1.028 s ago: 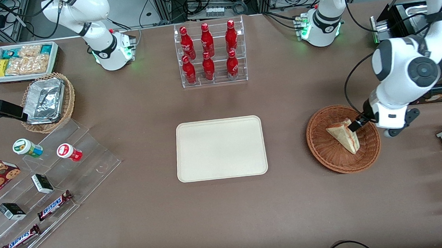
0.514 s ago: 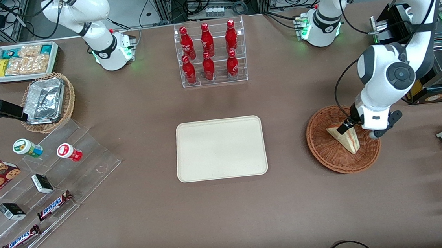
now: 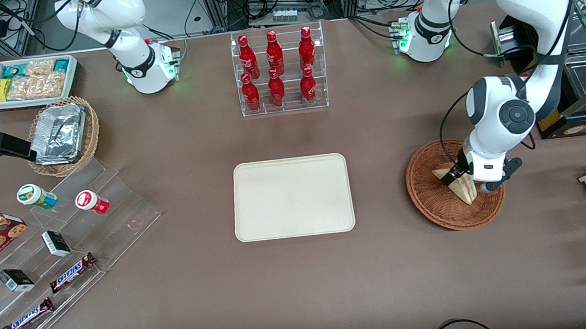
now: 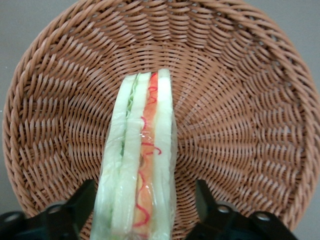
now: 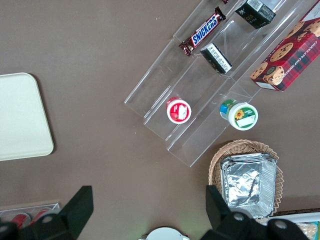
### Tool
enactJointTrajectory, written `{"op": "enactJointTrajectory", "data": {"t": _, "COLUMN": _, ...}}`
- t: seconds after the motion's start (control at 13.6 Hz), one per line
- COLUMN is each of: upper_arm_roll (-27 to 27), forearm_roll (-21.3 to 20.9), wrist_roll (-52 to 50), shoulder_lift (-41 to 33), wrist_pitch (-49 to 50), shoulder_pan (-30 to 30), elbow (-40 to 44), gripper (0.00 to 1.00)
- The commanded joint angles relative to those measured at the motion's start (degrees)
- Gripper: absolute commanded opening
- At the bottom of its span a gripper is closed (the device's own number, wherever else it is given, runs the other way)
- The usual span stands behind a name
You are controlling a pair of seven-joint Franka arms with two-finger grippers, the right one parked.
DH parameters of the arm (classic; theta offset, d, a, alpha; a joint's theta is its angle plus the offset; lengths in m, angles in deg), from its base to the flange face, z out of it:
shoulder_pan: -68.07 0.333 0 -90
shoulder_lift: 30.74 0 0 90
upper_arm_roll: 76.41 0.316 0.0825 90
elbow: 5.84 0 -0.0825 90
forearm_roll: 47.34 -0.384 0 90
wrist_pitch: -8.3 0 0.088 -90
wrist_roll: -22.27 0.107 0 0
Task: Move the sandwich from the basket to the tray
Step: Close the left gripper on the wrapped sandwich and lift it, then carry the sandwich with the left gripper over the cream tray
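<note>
In the basket (image 4: 240, 100), pincer (image 4: 137, 210) fingers spread either side of the sandwich (image 4: 142, 165), not yet clamped

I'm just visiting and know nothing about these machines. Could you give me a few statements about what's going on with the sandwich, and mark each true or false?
1. The sandwich is in the basket. True.
2. The claw is open, with a finger on either side of the sandwich. True.
3. The tray already holds a sandwich. False: nothing lies on it.
4. The sandwich lies flat on its bread face. False: it stands on edge, its red and green filling lines facing the wrist camera.
5. Six red bottles stand in a clear rack, farther from the front camera than the tray. True.
</note>
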Motion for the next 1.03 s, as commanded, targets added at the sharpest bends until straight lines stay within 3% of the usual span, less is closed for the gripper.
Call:
{"op": "enactJointTrajectory", "data": {"t": 0.0, "upper_arm_roll": 0.34, "forearm_roll": -1.66, "wrist_roll": -2.15, "shoulder_lift": 0.17, "wrist_pitch": -0.95, "shoulder_pan": -0.39, "elbow": 0.01, "gripper": 0.0}}
{"op": "enactJointTrajectory", "data": {"t": 0.22, "upper_arm_roll": 0.26, "forearm_roll": -2.8, "wrist_roll": -1.89, "shoulder_lift": -1.93, "wrist_pitch": 0.71, "shoulder_pan": -0.39, "elbow": 0.45, "gripper": 0.0}}
{"op": "enactJointTrajectory", "data": {"t": 0.37, "upper_arm_roll": -0.09, "forearm_roll": -2.8, "wrist_roll": -1.09, "shoulder_lift": -5.0, "wrist_pitch": 8.75, "shoulder_pan": -0.57, "elbow": 3.16, "gripper": 0.0}}
{"op": "enactJointTrajectory", "data": {"t": 0.66, "upper_arm_roll": -3.69, "forearm_roll": -2.28, "wrist_roll": -1.88, "shoulder_lift": -8.27, "wrist_pitch": 29.94, "shoulder_pan": -4.77, "elbow": 16.32, "gripper": 0.0}}
{"op": "enactJointTrajectory", "data": {"t": 0.95, "upper_arm_roll": -5.98, "forearm_roll": -1.66, "wrist_roll": -3.38, "shoulder_lift": -6.43, "wrist_pitch": 39.12, "shoulder_pan": -13.28, "elbow": 28.29, "gripper": 0.0}}
